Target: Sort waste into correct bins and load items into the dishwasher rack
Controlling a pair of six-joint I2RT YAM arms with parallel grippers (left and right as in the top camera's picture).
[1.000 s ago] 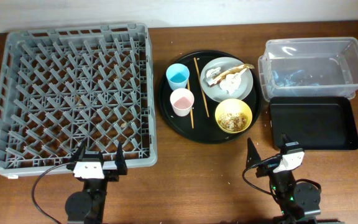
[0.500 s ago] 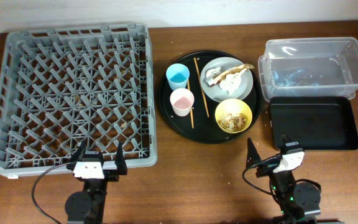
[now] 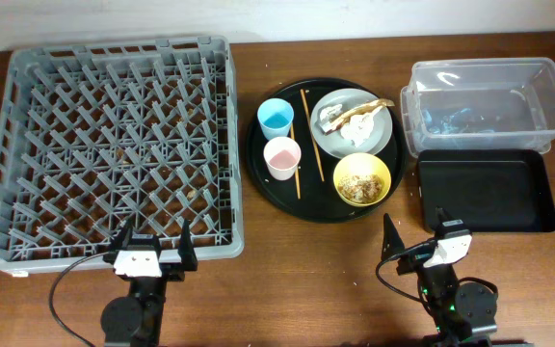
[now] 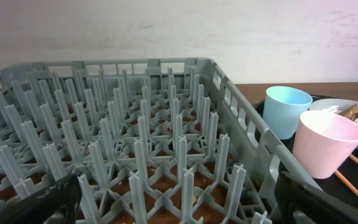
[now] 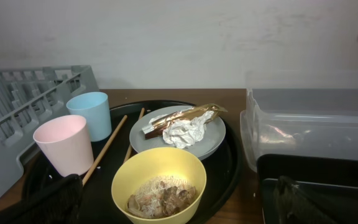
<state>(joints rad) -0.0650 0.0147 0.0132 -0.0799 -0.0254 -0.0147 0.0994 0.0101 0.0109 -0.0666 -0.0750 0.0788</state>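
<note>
The grey dishwasher rack (image 3: 231, 145) fills the left of the table. A round black tray (image 3: 258, 164) holds a light blue cup (image 3: 276, 119), a pink cup (image 3: 282, 157), two chopsticks (image 3: 311, 135), a grey plate (image 3: 379, 140) and a yellow bowl (image 3: 362, 179) of beige food scraps (image 5: 163, 198). White tissue (image 5: 182, 130) and a gold wrapper (image 5: 179, 118) lie on the plate. My left gripper (image 3: 150, 246) stands open at the rack's near edge (image 4: 135, 143). My right gripper (image 5: 173, 205) is open just short of the bowl. Neither holds anything.
A clear plastic tub (image 3: 485, 106) stands at the back right, with a shallow black rectangular tray (image 3: 485, 190) in front of it, close to my right gripper's right finger. Bare brown table runs along the near edge between the two arms.
</note>
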